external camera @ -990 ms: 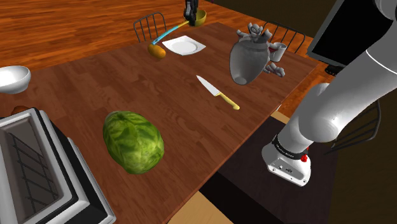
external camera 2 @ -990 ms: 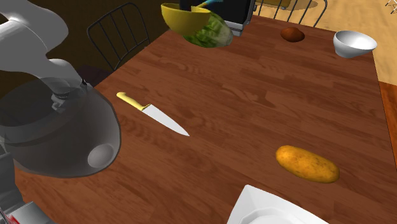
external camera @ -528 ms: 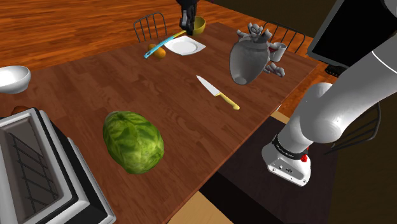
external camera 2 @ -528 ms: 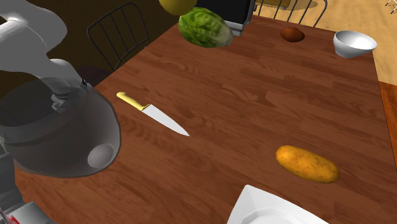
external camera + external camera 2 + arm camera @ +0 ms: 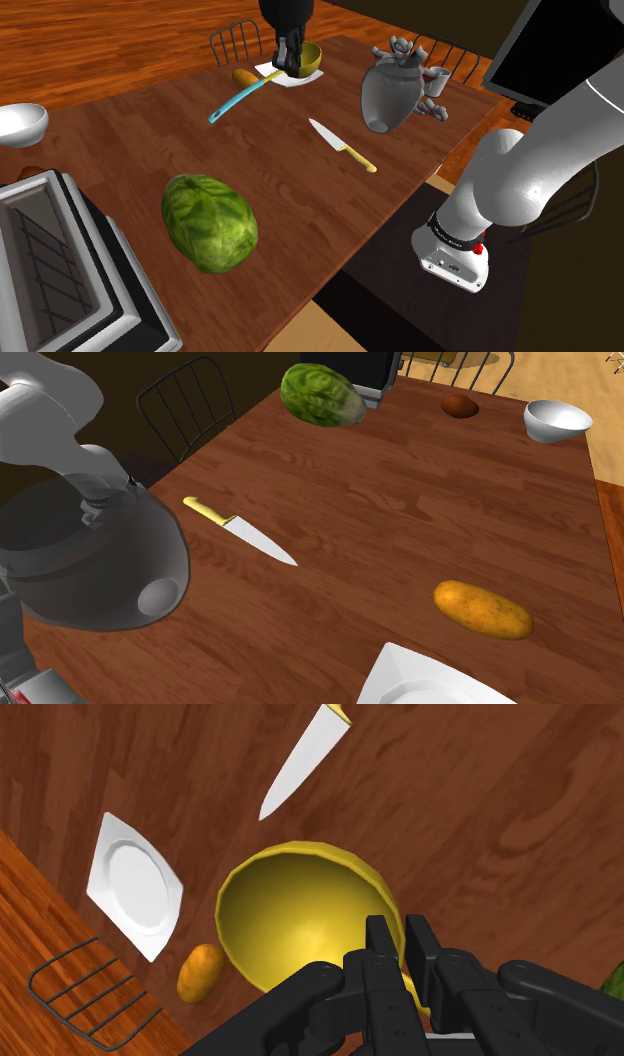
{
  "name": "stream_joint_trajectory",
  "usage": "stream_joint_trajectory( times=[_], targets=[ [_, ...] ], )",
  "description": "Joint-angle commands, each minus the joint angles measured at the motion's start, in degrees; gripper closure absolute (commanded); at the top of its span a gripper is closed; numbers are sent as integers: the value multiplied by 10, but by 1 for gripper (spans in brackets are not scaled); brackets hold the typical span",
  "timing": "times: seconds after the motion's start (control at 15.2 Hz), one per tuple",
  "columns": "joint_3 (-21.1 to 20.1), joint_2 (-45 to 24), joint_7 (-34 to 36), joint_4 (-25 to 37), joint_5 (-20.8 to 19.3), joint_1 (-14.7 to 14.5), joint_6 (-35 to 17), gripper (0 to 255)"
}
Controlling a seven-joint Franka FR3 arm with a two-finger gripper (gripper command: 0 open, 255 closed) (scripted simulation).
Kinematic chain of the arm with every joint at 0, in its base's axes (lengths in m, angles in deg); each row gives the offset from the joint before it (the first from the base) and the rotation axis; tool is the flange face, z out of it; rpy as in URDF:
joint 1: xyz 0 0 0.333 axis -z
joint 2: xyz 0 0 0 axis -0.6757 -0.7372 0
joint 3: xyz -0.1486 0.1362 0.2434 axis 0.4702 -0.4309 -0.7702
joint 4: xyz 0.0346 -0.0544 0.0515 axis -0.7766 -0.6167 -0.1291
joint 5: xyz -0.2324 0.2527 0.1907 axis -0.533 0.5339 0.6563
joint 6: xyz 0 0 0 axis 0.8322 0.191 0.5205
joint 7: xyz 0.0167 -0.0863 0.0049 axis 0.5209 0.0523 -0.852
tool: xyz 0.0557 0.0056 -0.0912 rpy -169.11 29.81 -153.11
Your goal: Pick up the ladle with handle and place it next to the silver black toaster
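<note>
The ladle has a yellow bowl (image 5: 311,58) and a light blue handle (image 5: 236,97). It hangs above the far end of the wooden table (image 5: 150,140), with my gripper (image 5: 290,64) shut on the bowl's rim. In the wrist view the black fingers (image 5: 381,941) clasp the rim of the yellow bowl (image 5: 295,914) between them. The toaster (image 5: 55,265), silver with dark sides, stands at the shoulder view's lower left, well away from the ladle. Its dark body (image 5: 355,370) is at the top edge of the second exterior view.
A green melon (image 5: 210,222) lies near the toaster. A yellow-handled knife (image 5: 342,146) lies mid-table. Below the ladle are a white plate (image 5: 135,884) and a potato (image 5: 202,972). A white bowl (image 5: 20,122) sits at the left. A grey object (image 5: 390,95) hangs over the table.
My gripper has carried the ladle from beyond the table's far edge toward the table's middle. The blue handle now reaches over the wood. The ladle has left the second exterior view's top.
</note>
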Motion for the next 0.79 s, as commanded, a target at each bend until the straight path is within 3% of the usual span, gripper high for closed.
stream_joint_trajectory(
  times=[0.0, 0.73],
  targets=[
    [-22, -4, 29, 11, 6, -11, 20, 255],
    [-146, -92, 195, 117, 6, -70, 118, 255]
  ],
)
